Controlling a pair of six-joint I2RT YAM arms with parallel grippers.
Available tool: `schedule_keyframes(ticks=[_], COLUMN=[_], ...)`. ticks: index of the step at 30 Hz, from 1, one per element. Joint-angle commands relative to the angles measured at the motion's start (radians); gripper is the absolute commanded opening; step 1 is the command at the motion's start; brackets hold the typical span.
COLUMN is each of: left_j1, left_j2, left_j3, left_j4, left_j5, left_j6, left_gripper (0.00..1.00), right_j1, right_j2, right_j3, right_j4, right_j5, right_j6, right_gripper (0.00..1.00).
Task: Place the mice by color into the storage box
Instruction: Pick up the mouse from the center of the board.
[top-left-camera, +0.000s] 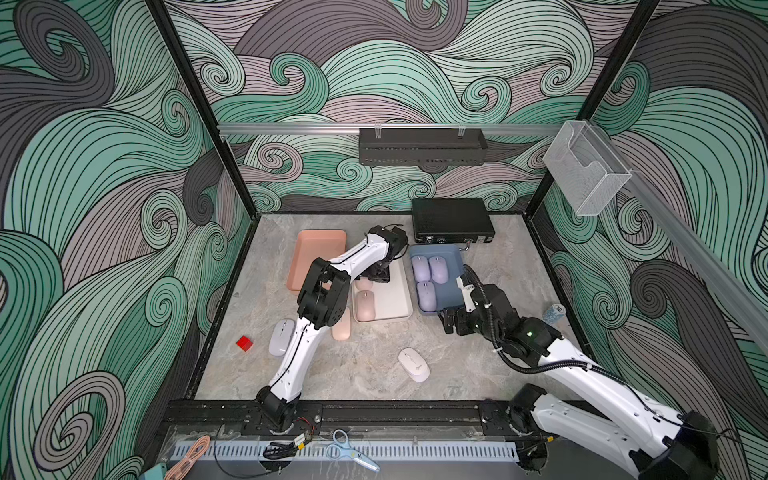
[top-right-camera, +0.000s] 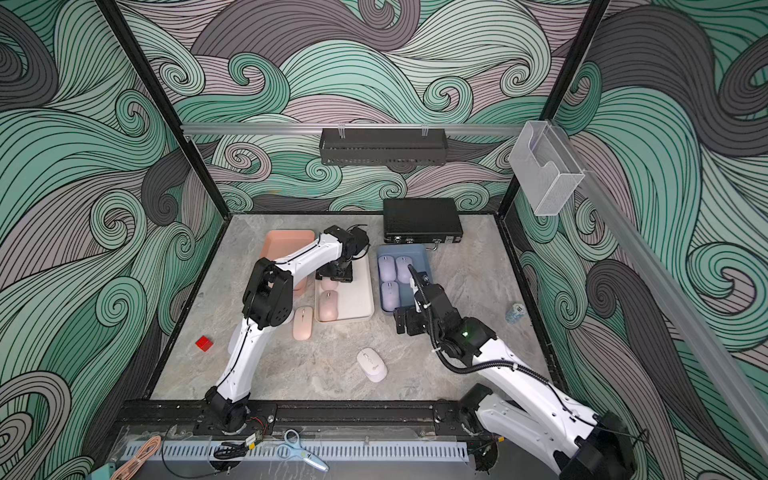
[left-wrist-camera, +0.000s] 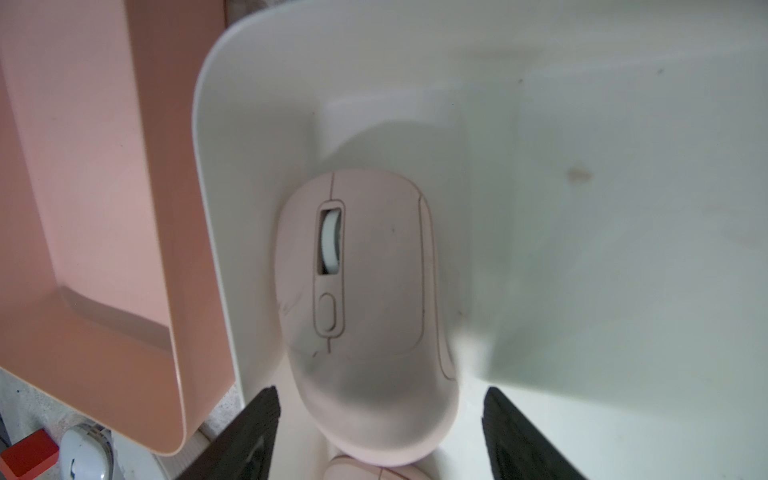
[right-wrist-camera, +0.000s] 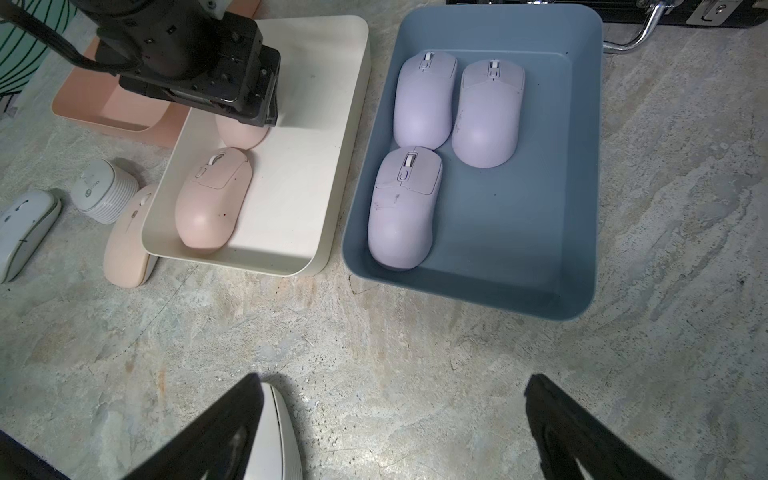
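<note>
My left gripper (left-wrist-camera: 380, 390) hangs open inside the white tray (left-wrist-camera: 582, 208), its fingers standing clear on either side of a pink mouse (left-wrist-camera: 365, 291) that lies on the tray floor. A second pink mouse (top-left-camera: 365, 305) lies just in front of it, and a third (top-left-camera: 341, 328) rests on the table beside the tray. Three purple mice (right-wrist-camera: 419, 99) lie in the blue tray (top-left-camera: 451, 253). Whitish mice lie on the table at the left (top-left-camera: 281, 336) and front centre (top-left-camera: 413, 364). My right gripper (right-wrist-camera: 395, 378) is open and empty over the table before the blue tray.
An empty pink tray (top-left-camera: 316, 249) stands left of the white one. A black case (top-left-camera: 451, 220) sits at the back, a red block (top-left-camera: 244, 343) at the left, a small can (top-left-camera: 555, 312) at the right. A white ribbed object (right-wrist-camera: 104, 197) stands near the pink table mouse.
</note>
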Motion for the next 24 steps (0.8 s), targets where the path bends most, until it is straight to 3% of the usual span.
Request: schedule_keyframes(ticks=[1, 8, 13, 24], left_j1=[0.005, -0.001, -0.022, -0.029], left_j2=[-0.045, -0.149, -0.334, -0.888], left_j3=[-0.026, -0.080, -0.200, -0.932], left_j4=[-0.037, -0.024, 0.025, 0.284], left_j5=[-0.041, -0.037, -0.033, 0.205], left_j6=[-0.005, -0.012, -0.014, -0.172], left_gripper=[0.76, 0.70, 0.70, 0.70], right_j1=[-0.008, -0.007, -0.007, -0.008], right_j2=[-0.015, -0.019, -0.025, 0.007], right_j3=[0.002, 0.002, 0.003, 0.011], right_j4=[-0.002, -0.007, -0.014, -0.021], right_j5=[-0.003, -0.007, -0.005, -0.009], right_j6=[0.003, 0.006, 0.005, 0.008], right_gripper=[0.98, 0.98, 0.98, 0.94])
